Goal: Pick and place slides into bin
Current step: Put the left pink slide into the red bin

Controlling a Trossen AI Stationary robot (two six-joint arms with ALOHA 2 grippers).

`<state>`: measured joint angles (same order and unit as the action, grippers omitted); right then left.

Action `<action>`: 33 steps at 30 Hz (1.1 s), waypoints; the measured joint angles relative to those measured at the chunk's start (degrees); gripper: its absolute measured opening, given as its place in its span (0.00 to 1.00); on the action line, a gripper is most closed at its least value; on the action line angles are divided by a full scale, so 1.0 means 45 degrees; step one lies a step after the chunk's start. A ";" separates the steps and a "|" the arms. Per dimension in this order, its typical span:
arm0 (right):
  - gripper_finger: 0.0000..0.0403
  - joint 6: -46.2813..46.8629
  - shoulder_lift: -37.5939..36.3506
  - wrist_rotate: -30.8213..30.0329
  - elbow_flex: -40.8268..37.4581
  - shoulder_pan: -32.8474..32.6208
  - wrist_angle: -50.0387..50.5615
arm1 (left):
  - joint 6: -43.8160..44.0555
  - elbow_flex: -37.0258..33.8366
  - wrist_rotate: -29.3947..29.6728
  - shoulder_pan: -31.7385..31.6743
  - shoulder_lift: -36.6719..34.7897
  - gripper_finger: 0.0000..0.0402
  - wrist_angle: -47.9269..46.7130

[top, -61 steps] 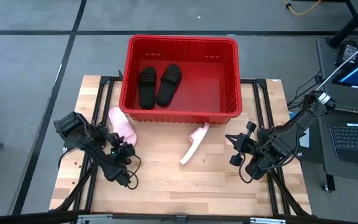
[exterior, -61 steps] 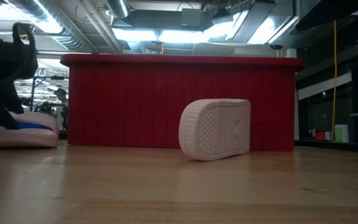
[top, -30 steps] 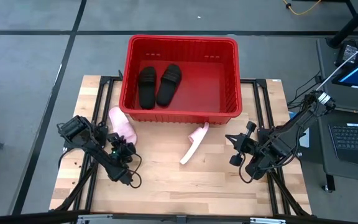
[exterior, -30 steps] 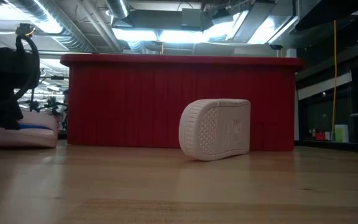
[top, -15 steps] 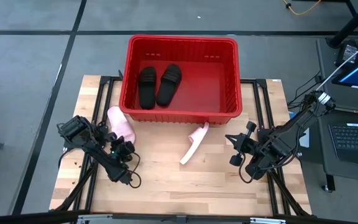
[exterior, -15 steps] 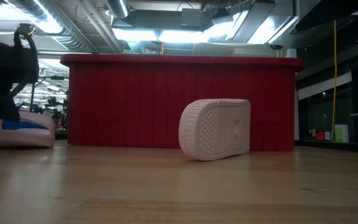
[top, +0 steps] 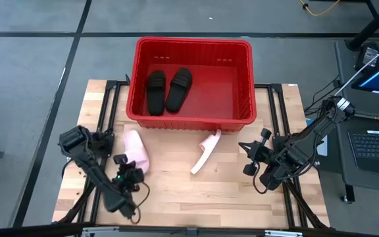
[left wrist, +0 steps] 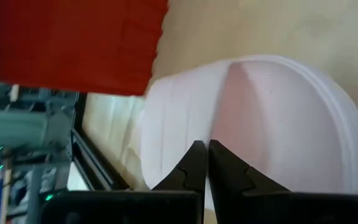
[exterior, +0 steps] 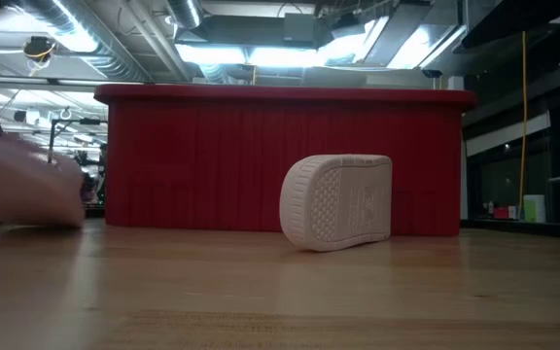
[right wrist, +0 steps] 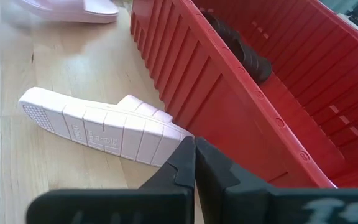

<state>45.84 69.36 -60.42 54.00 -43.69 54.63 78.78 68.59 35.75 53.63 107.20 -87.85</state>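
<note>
Left gripper (left wrist: pixel 205 163) jaws pinch pink slide (top: pixel 135 149) beside bin (top: pixel 189 120).

A laptop (top: pixel 376 150) sits beside the wooden table (top: pixel 196 191).

Bright overhead lights; low view's left edge motion-blurred.

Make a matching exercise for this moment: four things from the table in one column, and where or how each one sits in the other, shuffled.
Things
1. black slides
2. pink slide on its edge
3. pink slide on the left
4. right gripper

States
A. shut, holding nothing
B. leaning against the red bin
C. inside the bin
D. by the shut left gripper

Pairs: 1-C, 2-B, 3-D, 4-A
</note>
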 joint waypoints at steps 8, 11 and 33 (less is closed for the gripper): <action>0.02 0.0024 0.0000 0.0002 0.0000 0.0000 -0.0012 | -0.1574 0.2589 0.0155 0.1201 0.0000 0.01 -0.0468; 0.02 0.0024 0.0003 0.0005 0.0000 0.0001 -0.0084 | -0.1882 0.2947 0.1025 0.1522 0.0000 0.01 -0.0474; 0.02 -0.4040 0.0005 0.0024 0.0000 -0.0003 -0.3324 | -0.4961 0.3032 0.5367 0.1638 0.0000 0.01 -0.0478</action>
<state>27.67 69.38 -60.31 54.00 -43.70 39.67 56.46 82.24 59.90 61.00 107.20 -90.00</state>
